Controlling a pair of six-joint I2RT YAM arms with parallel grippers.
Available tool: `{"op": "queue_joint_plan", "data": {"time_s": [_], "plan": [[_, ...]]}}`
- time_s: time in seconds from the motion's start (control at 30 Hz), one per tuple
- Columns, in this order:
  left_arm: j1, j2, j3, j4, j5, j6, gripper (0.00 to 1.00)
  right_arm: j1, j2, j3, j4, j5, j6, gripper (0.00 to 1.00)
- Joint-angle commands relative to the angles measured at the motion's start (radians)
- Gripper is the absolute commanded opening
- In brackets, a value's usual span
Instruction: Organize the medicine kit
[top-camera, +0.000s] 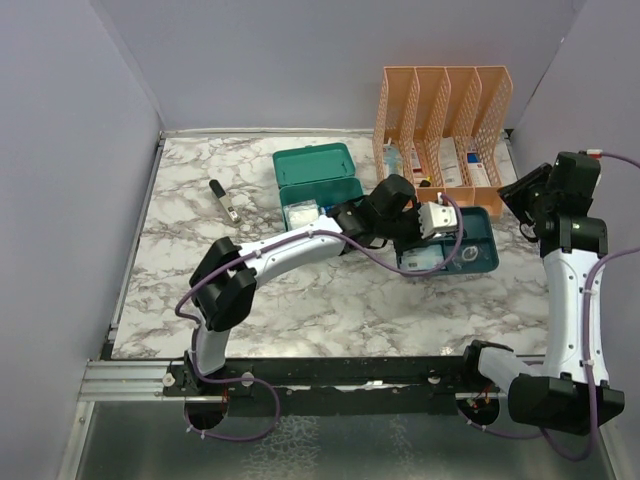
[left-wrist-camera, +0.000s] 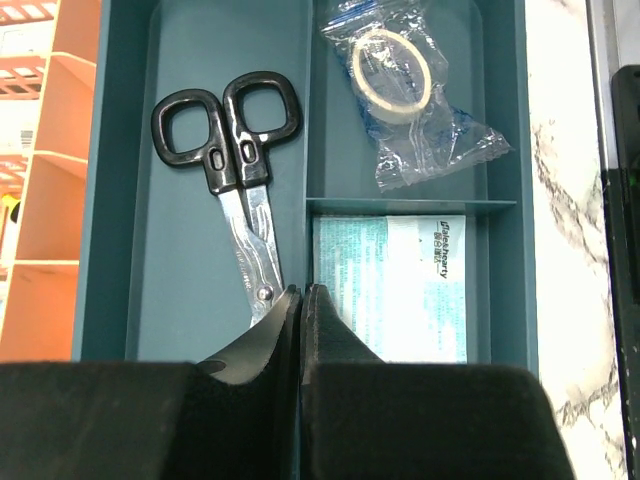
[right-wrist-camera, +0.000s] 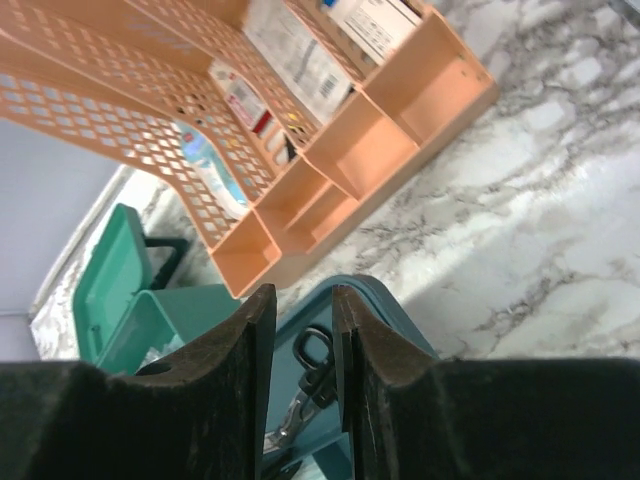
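A marble-patterned table (top-camera: 300, 300) sits between pale lavender walls. The medicine kit (top-camera: 315, 165) stands open at the far middle, left of an orange file organizer (top-camera: 440, 105). The left gripper (left-wrist-camera: 302, 295) hangs over a dark-blue tray (left-wrist-camera: 110, 200) near the organizer, its fingers pinching the tray's divider. The right gripper (right-wrist-camera: 300, 325), raised on the right, shows a narrow gap between its fingers and grasps nothing.

Teal-green hinged plastic box (top-camera: 318, 176) sits mid-bench toward the far edge; orange mesh file organizer (top-camera: 445, 105) stands in the far right corner, dark-blue compartment tray (top-camera: 483, 250) just before it.
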Motion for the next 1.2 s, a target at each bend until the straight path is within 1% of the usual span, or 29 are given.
{"op": "queue_joint_plan", "data": {"time_s": [0.0,0.23,0.33,0.53,0.83,1.0,1.17], "plan": [[0.043,-0.071,0.059,-0.168,-0.004,0.102,0.00,-0.009,0.041,0.089,-0.031,-0.094,-0.035,0.30],[0.160,-0.122,0.059,-0.268,0.040,0.152,0.00,-0.009,0.088,0.118,-0.010,-0.205,-0.070,0.35],[0.220,-0.152,0.040,-0.293,0.054,0.180,0.00,-0.009,0.090,0.078,0.023,-0.265,-0.075,0.36],[0.333,-0.217,-0.017,-0.336,0.082,0.273,0.00,-0.009,0.065,-0.024,0.096,-0.317,-0.077,0.36],[0.504,-0.235,-0.070,-0.385,0.169,0.349,0.00,-0.007,0.035,-0.153,0.153,-0.389,-0.123,0.36],[0.547,-0.250,-0.097,-0.415,0.180,0.376,0.00,0.010,0.017,-0.225,0.195,-0.405,-0.164,0.37],[0.558,-0.262,-0.114,-0.415,0.191,0.387,0.00,0.042,0.018,-0.259,0.214,-0.408,-0.190,0.38]]}}
